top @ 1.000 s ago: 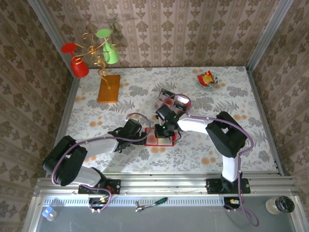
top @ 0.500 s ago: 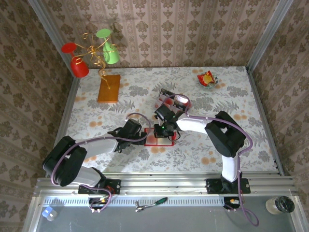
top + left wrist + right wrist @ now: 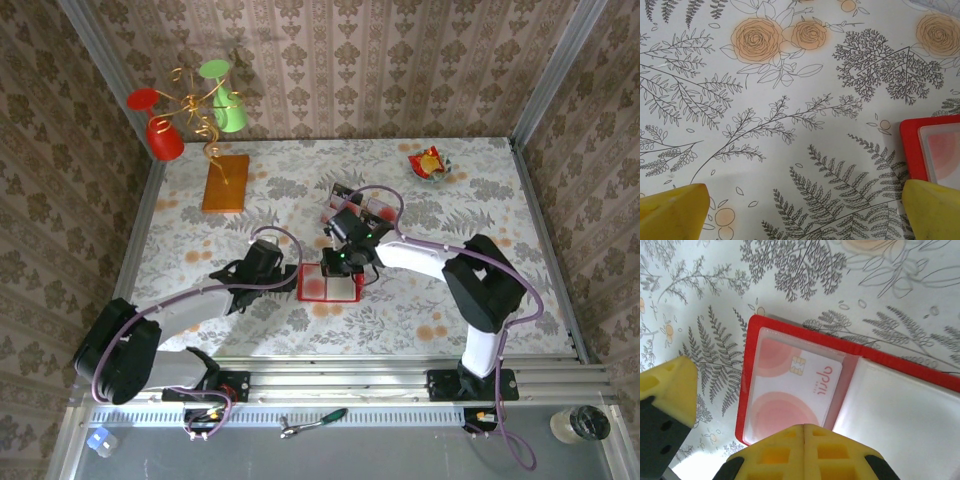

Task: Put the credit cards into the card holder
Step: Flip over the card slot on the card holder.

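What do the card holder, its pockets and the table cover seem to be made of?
Card holder: probably plastic or faux leather; bright red, with a smooth, matt edge.
Pockets: thin clear plastic film, slightly glossy; a card shows through one.
Table cover: perhaps printed vinyl or oilcloth; it lies flat with a soft sheen, but the look leaves this open.

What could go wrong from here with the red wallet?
The left gripper stands open with one finger close beside the card holder; a small move could shove it. The card lies in its clear pocket, near the fold, and might slip out if bumped.
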{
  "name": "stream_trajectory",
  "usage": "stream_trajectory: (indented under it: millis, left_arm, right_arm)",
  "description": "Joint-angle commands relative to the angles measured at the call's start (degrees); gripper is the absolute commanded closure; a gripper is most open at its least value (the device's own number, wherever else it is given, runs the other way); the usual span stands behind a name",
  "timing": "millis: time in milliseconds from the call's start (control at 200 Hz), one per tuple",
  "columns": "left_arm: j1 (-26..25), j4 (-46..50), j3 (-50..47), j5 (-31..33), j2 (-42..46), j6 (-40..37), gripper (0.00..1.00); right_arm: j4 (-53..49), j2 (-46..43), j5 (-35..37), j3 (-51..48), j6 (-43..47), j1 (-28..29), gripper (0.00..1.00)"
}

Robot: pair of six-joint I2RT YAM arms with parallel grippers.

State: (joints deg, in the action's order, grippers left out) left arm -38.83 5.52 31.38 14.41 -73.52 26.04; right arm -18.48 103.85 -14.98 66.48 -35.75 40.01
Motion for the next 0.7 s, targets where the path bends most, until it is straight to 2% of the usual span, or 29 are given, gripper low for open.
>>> stream_trajectory:
  millis: [0,255,695]
  left_arm:
    - [0.5,2.4,1.9,0.1,1.5,-1.1,0.0]
    - [-0.7,2.8,3.7,-1.4,1.9,-0.4,0.0]
    - [-10.2,2.2,10.2,1.2,-4.8,2.4,0.0]
  right_arm:
    - [-3.1,-2.4,2.7,-1.4,1.9,-1.3,0.93]
    - [-5.8,-1.5,5.4,-1.8,5.9,-4.6,0.89]
    - [-5.5,1.3,5.0,-1.1,8.2,-7.0,0.9]
